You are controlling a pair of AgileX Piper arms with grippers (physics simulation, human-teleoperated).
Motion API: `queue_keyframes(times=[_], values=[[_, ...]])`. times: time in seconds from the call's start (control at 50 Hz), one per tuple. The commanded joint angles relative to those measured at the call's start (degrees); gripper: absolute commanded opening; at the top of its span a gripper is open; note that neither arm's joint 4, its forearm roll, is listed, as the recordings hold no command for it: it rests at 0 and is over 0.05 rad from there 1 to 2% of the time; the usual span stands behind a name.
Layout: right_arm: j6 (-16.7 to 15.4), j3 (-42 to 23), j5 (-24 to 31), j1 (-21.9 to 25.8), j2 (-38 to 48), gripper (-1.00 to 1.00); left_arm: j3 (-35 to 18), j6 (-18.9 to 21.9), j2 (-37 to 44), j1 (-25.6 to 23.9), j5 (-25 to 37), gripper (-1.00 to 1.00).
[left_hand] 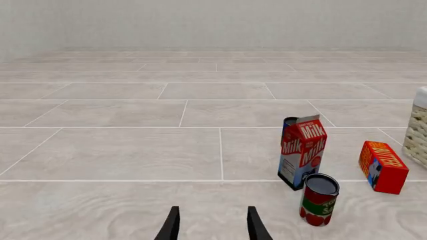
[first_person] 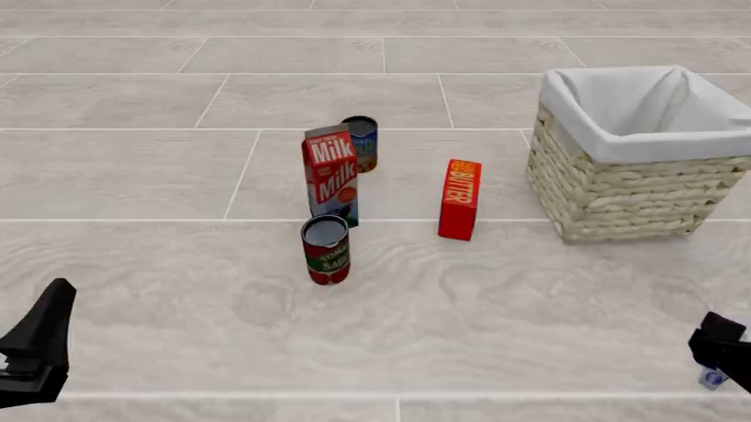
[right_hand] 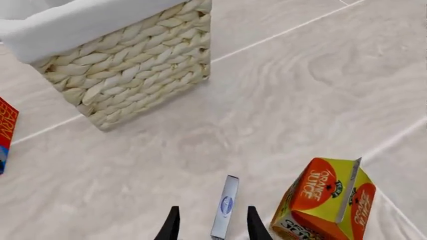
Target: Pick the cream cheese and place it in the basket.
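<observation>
The cream cheese (right_hand: pixel 225 207) is a thin pale blue-and-white packet standing on edge on the floor. My right gripper (right_hand: pixel 213 211) is open, a finger on each side of the packet with gaps to both. From the front only a sliver of the cream cheese (first_person: pixel 711 378) shows under the right gripper (first_person: pixel 722 341) at the near right edge. The wicker basket (first_person: pixel 622 189) with white lining stands at the far right, well beyond the packet. My left gripper (first_person: pixel 45 330) is open at the near left with nothing between its fingers (left_hand: pixel 172 225).
An orange juice carton (right_hand: pixel 325 205) lies right beside the packet. In the middle stand a milk carton (first_person: pixel 332 173), a red-labelled can (first_person: pixel 326 250), a second can (first_person: pixel 361 143) behind the milk, and a red Butter box (first_person: pixel 459 199).
</observation>
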Motion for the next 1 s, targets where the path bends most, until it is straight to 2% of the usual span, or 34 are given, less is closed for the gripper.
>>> queue_keyframes(times=[0.02,0.2,0.26,0.44,0.54,0.72,1.0], values=[[-0.15,0.0,6.12,0.24,-6.07,1.0,0.0,0.0,0.0,0.0,0.0,1.0],[-0.11,0.0,0.89,1.0,0.38,1.0,0.0,0.0,0.0,0.0,0.0,1.0],[0.42,0.0,-4.33,1.14,6.64,1.0,0.0,0.0,0.0,0.0,0.0,1.0],[-0.55,0.0,-4.74,1.4,7.54,1.0,0.0,0.0,0.0,0.0,0.0,1.0],[-1.08,0.0,-2.64,1.26,5.3,1.0,0.0,0.0,0.0,0.0,0.0,1.0],[-1.52,0.0,-3.65,1.23,6.52,1.0,0.0,0.0,0.0,0.0,0.0,1.0],[-1.86,0.0,-11.78,1.04,15.96,1.0,0.0,0.0,0.0,0.0,0.0,1.0]])
